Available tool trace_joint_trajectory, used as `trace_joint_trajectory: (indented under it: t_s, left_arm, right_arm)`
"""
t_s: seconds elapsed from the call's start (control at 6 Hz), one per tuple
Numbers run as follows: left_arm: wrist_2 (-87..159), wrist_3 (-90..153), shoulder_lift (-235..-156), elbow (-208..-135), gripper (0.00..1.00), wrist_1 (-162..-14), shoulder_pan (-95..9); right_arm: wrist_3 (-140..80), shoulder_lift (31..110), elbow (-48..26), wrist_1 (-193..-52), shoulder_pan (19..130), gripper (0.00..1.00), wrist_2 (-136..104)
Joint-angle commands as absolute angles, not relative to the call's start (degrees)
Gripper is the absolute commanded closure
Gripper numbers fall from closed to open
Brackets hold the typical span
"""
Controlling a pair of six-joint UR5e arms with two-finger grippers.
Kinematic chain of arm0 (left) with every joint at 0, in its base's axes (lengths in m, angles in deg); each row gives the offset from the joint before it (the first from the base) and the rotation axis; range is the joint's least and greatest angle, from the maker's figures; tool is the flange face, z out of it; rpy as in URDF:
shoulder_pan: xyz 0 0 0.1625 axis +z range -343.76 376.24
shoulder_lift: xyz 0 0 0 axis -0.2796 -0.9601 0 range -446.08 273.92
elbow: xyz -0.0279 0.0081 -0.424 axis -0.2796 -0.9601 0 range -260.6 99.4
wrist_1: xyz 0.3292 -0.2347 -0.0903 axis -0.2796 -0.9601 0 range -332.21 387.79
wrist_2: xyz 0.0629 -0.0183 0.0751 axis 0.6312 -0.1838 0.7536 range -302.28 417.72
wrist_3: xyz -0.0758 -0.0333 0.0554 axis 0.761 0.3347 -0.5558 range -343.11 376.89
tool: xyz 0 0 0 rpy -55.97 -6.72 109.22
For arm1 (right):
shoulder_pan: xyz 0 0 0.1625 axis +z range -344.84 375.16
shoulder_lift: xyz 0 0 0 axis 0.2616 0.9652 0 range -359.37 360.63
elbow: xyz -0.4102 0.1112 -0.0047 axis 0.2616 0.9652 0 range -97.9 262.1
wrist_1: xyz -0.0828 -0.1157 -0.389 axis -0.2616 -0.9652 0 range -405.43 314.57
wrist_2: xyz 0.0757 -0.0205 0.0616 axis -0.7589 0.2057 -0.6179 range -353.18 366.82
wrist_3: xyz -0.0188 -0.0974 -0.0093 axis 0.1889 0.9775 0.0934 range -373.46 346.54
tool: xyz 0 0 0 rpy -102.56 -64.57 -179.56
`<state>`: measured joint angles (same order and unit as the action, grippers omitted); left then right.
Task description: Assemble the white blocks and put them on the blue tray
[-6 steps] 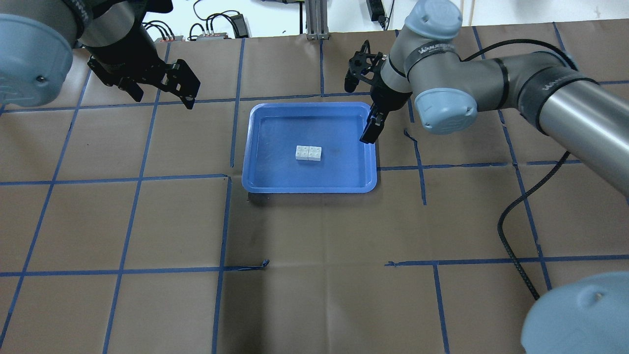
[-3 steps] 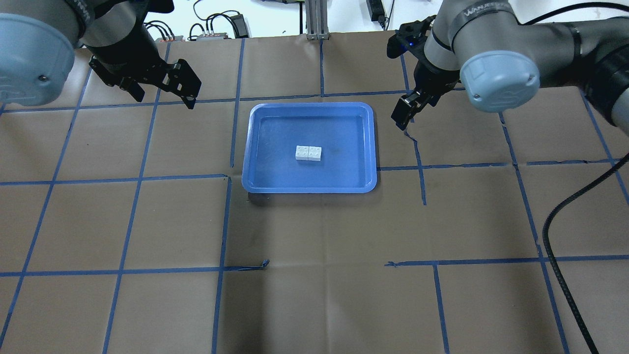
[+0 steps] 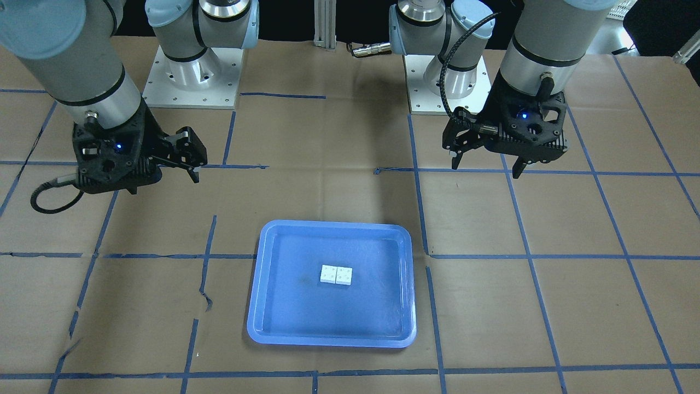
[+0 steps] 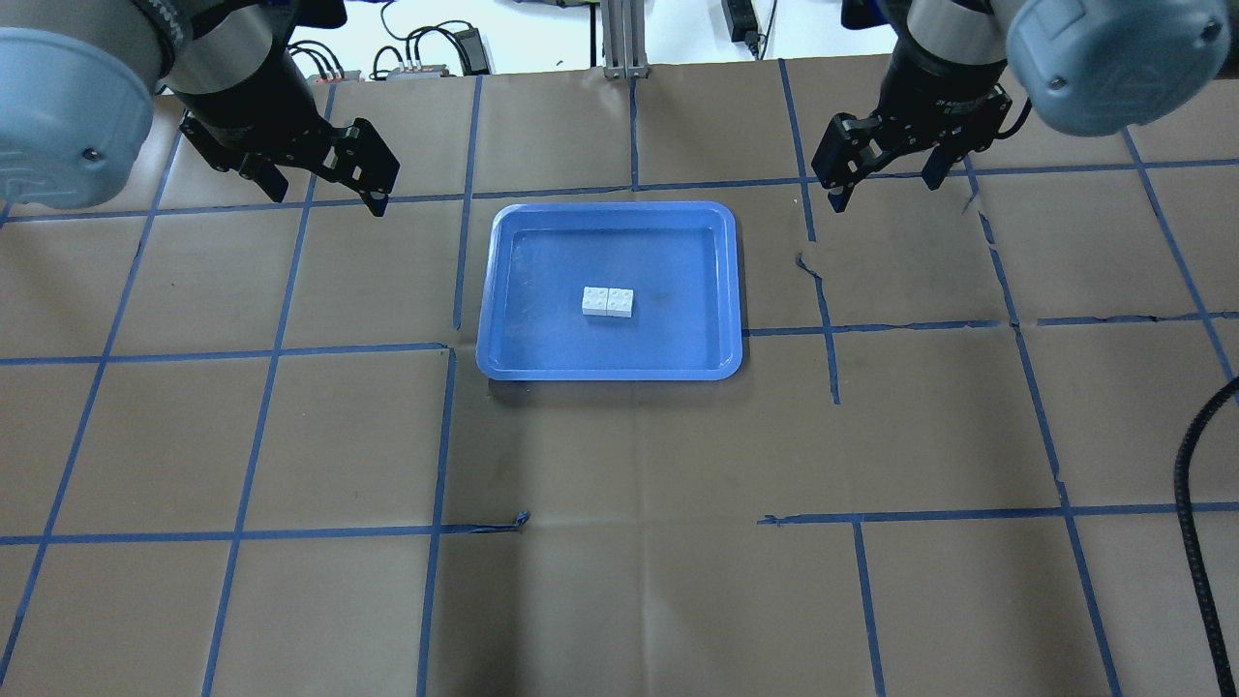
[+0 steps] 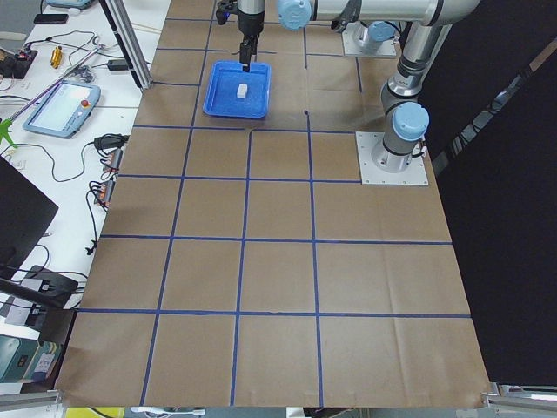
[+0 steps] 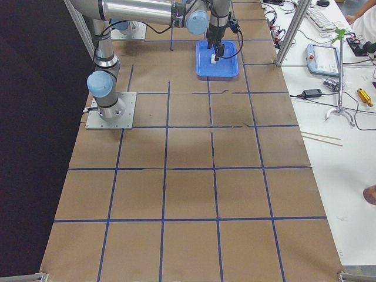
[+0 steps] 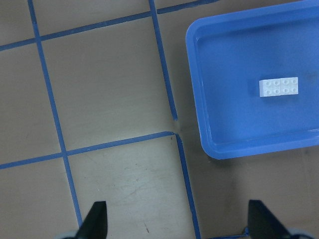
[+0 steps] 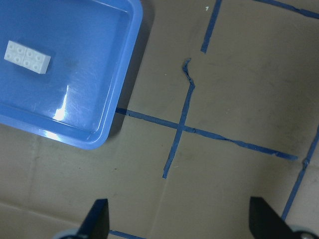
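White blocks (image 4: 608,302), joined side by side, sit mid blue tray (image 4: 552,252), so we judge placement done; left gripper (image 4: 324,194) and right gripper (image 4: 886,192), both spread empty beyond its far corners, need only park.

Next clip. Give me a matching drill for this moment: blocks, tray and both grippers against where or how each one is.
Column A
1. white blocks
2. blue tray
3. left gripper
4. right gripper

Column B
a. open, over the table at the overhead view's right
b. lying flat on the table, between the two grippers
c. side by side, touching, near the tray's middle
d. open, over the table at the overhead view's left

Pairs: 1-c, 2-b, 3-d, 4-a
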<state>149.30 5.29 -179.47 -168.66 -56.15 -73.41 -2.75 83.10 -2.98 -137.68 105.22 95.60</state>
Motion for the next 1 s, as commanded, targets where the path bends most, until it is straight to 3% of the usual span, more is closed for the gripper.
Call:
trace_joint_trajectory:
  t_s: [0.0, 0.83]
  left_arm:
    - [149.3, 5.29, -179.51, -168.67, 0.01, -56.15, -73.41]
    - [149.21, 5.2, -179.69, -168.76, 0.01, -56.15, -73.5]
  right_arm:
    - [-6.51, 85.87, -2.36, -135.26, 105.16, 0.0, 95.85]
    - [-11.7, 87.29, -1.31, -131.92, 105.25, 0.0, 97.88]
